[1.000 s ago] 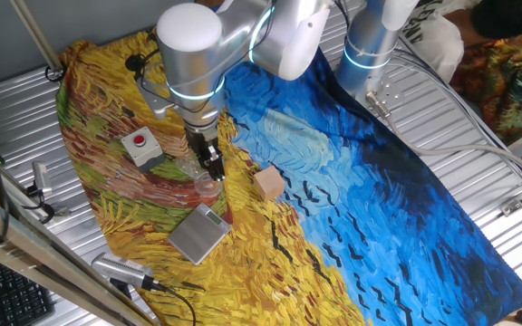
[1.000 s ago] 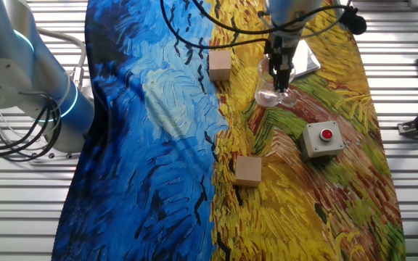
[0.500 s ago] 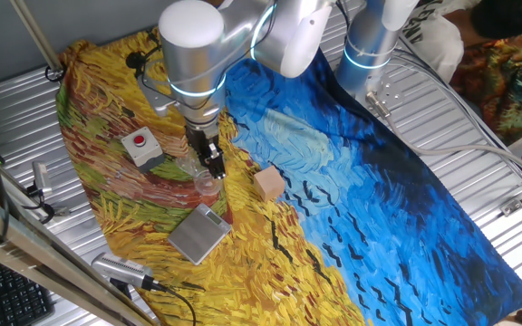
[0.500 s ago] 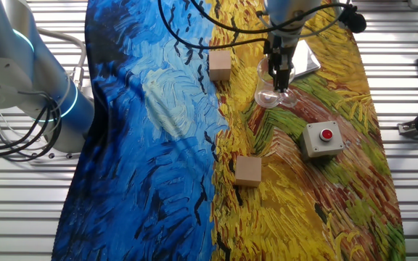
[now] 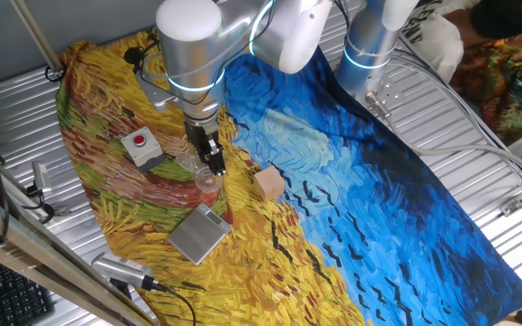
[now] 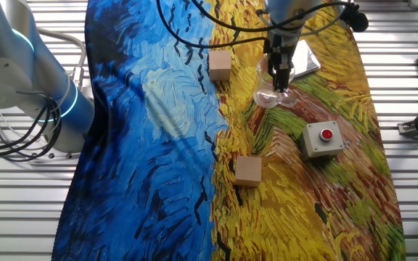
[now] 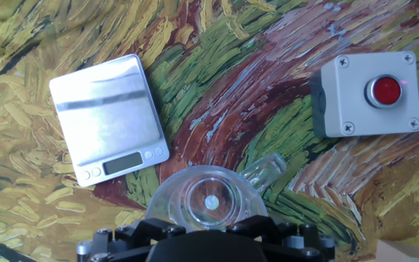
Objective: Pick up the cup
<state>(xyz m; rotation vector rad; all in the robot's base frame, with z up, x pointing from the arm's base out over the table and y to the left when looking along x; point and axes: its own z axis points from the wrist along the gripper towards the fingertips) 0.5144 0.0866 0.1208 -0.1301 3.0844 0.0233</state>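
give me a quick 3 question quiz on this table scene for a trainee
1. True or false: the cup sits right at the claw.
2. Which thing has a red button? A) the scale B) the grey box C) the wooden block
3. Fill in: in the two fixed views, ____ wooden blocks lie on the cloth.

Key: 1 true. 2 B. 3 two; the second block lies near the cup.
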